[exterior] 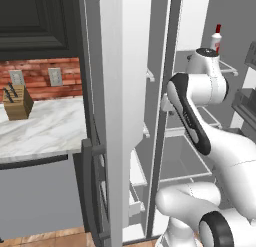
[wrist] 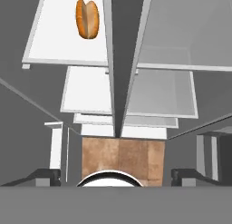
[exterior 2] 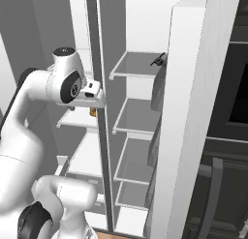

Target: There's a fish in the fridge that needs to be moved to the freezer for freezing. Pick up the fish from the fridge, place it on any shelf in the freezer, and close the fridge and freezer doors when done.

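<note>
A glossy orange-brown hot dog (wrist: pixel 87 19) lies on a flat white shelf (wrist: pixel 54 51).

Fish (exterior 2: pixel 158 61) dark, slim, on upper fridge (exterior 2: pixel 138 68) shelf; doors (exterior 2: pixel 186 117) open.

White Franka arm w/ dark joints (exterior: pixel 200 126) rises from lower right of left base view, bends at a dark-banded elbow, reaches fwd & up. Wrist section w/ round dark cap on top (exterior 2: pixel 65 78) sits high in right base view; white hand block sticks out sideways from it. Two-finger gripper (wrist: pixel 116 175): in hand view two small dark fingertips (wrist: pixel 43 175) show low at left & right, set well apart, jaws spread wide, nothing between them. Hand cam looks steeply down. Lower arm link (exterior 2: pixel 63 197) bulky, near base.
</note>
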